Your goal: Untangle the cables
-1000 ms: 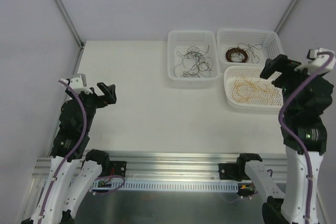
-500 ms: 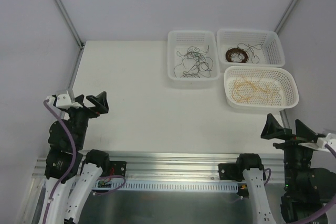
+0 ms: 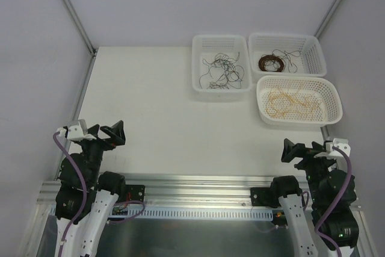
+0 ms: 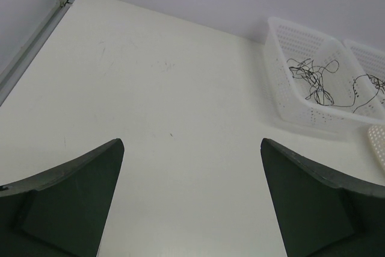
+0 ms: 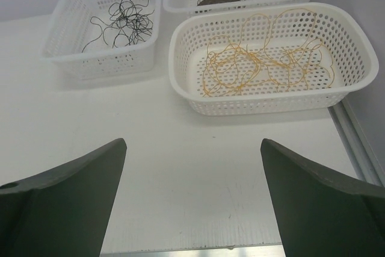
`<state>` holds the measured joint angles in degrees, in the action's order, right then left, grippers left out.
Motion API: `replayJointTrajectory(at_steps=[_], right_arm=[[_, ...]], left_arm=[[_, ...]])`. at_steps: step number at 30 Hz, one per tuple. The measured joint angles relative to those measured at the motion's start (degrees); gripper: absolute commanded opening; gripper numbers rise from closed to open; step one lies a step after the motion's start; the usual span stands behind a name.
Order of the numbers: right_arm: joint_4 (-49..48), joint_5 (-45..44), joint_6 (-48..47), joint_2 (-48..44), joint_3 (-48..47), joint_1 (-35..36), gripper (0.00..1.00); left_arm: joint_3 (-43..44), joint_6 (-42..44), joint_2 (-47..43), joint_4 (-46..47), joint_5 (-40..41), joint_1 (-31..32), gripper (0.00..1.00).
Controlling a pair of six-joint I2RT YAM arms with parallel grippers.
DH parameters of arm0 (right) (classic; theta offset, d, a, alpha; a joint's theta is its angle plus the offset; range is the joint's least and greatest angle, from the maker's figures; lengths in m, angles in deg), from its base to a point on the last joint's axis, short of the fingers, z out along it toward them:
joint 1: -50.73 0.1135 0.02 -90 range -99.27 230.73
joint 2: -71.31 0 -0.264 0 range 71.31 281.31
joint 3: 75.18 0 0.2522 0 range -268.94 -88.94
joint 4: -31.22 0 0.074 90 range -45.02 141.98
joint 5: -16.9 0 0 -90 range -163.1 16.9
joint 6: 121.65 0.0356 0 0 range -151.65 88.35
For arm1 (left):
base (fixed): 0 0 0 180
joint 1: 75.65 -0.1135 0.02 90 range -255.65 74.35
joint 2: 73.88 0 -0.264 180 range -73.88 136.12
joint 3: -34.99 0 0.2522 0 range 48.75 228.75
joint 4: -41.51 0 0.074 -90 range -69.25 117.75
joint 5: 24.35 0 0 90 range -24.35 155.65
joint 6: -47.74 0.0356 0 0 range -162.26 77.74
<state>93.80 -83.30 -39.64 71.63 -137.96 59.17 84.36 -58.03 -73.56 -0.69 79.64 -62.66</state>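
Observation:
Thin black cables (image 3: 220,70) lie loose in the left white basket (image 3: 198,64); they also show in the right wrist view (image 5: 120,22) and the left wrist view (image 4: 313,79). A dark brown coil (image 3: 272,62) lies in the far right basket (image 3: 313,49). Yellow-tan cables (image 3: 292,103) lie in the near right basket (image 3: 334,103), also in the right wrist view (image 5: 258,61). My left gripper (image 3: 114,133) is open and empty at the near left table edge. My right gripper (image 3: 299,150) is open and empty at the near right edge, in front of the yellow-tan basket.
The three baskets stand together at the back right of the white table (image 3: 150,106). A metal rail (image 3: 198,183) runs along the near edge. Frame posts (image 3: 72,10) rise at the back left and back right (image 3: 337,4).
The right arm pulled back from above the yellow-tan basket to the near right edge. The left arm also drew back and down toward the near left edge. The cables did not move.

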Motion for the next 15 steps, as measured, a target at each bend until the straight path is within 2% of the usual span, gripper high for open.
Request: replayJointTrajectory(at_steps=[15], right_arm=[[-0.68, -1.33, -0.83, -0.02, 5.2, 1.66, 1.0]], left_arm=[[0.0, -0.33, -0.02, -1.4, 0.2, 0.0, 0.99]])
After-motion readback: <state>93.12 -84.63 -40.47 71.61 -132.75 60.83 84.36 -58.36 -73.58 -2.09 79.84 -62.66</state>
